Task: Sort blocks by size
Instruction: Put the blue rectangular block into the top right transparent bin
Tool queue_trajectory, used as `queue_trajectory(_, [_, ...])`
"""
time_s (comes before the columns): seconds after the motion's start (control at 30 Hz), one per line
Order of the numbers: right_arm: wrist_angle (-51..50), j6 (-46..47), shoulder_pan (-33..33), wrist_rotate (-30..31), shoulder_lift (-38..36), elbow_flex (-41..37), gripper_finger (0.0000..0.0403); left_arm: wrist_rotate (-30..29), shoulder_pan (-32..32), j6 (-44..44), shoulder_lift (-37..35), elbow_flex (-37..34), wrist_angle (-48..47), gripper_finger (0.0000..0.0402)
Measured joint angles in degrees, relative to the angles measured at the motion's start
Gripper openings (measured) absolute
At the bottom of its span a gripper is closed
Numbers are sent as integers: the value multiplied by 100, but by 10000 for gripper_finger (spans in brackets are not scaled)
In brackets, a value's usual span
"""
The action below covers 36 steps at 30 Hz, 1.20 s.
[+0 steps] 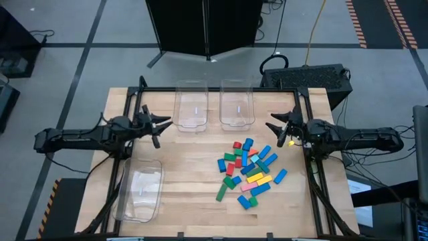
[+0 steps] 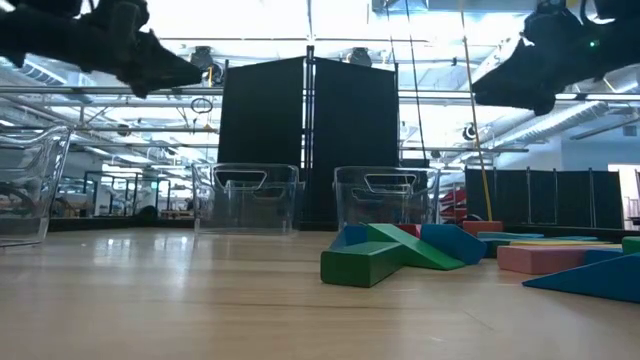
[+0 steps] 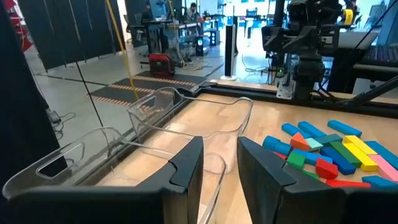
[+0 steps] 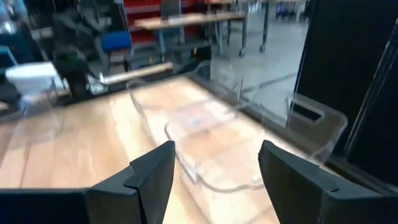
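Note:
A heap of small blocks (image 1: pixel 249 171) in blue, green, red, yellow, pink and cyan lies flat on the wooden table, right of centre. They also show in the left wrist view (image 3: pixel 329 152) and, close up, in the low view (image 2: pixel 400 255). My left gripper (image 1: pixel 162 127) hovers open above the table's left part, pointing level toward the right, with nothing between its fingers (image 3: pixel 186 165). My right gripper (image 1: pixel 273 128) hovers open above the table's right part, facing left, also with nothing between its fingers (image 4: pixel 155 171). Both stand well clear of the heap.
Two clear plastic bins (image 1: pixel 191 106) (image 1: pixel 237 104) stand side by side at the table's far edge, between the two grippers. A third clear bin (image 1: pixel 140 189) stands at the near left. Bare wood lies in the table's middle and near edge. A black frame rims the table.

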Motion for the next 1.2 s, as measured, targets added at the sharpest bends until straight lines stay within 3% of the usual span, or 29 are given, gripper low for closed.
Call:
queue_trajectory(0.17, [-555, 297, 2, -353, 288, 348, 226, 2, 0, 0, 733, 386, 20, 101])
queue_trajectory(0.4, [-1396, 827, 2, -401, 707, 802, 226, 17, 0, 0, 1666, 809, 96, 101])
queue_trajectory(0.57, [-1578, 1138, 2, -728, 991, 922, 226, 282, 0, 2, 2190, 1063, 96, 101])
queue_trajectory(0.93, [-1828, 1697, 2, -1562, 1604, 922, 226, 538, -74, 278, 2999, 1641, 273, 101])
queue_trajectory(1.2, [-1968, 1946, 7, -2561, 1888, 922, 226, 540, -93, 763, 3171, 1767, 625, 101])
